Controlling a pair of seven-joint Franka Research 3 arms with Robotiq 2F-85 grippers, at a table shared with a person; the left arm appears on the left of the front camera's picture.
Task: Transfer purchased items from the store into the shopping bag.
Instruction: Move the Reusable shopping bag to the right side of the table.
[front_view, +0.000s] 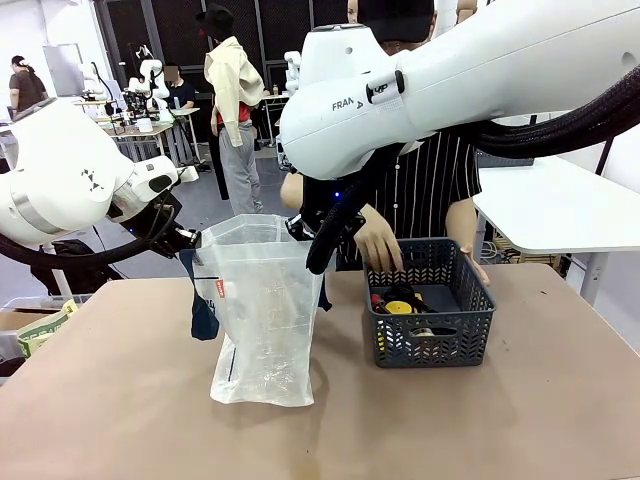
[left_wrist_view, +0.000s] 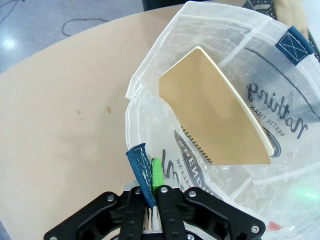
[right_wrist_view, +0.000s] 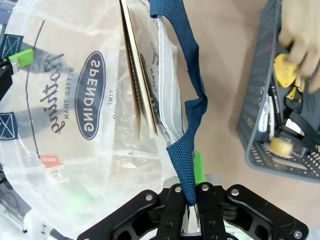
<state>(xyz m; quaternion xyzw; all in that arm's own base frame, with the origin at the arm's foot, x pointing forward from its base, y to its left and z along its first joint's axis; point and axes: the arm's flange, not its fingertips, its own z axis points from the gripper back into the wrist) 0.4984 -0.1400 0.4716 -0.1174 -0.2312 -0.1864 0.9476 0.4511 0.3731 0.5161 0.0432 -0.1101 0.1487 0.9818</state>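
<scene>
The left end effector (left_wrist_view: 151, 195) was fully closed, its black fingers with green pads pinching a dark navy strap handle (left_wrist_view: 140, 165) of a tall translucent whitish plastic shopping bag (front_view: 262, 320). Just beyond those fingers the bag's mouth stood open above the light brown tabletop (front_view: 110, 400). A flat tan booklet (left_wrist_view: 215, 115) leaned inside the bag.

At the bag's opposite rim the right end effector (right_wrist_view: 192, 192) was likewise fully closed. It gripped the other navy strap handle (right_wrist_view: 192, 107), which looped away from its fingertips.

Beside the right end effector, near the bag but not touching it, sat a dark grey rectangular plastic basket (front_view: 430, 345) with lattice sides. A person's hand (front_view: 378, 245) reached into it among small packaged goods (right_wrist_view: 287, 125), one a round yellow item (front_view: 399, 307). These lay apart from both end effectors.

The likely trouble was a thin strap sliding out of either pinch, which would let the limp mouth fold shut. If the arms pulled apart unevenly, the light bag could tip or lift. The right arm also crossed close to the person's reach, so contact seemed possible.
</scene>
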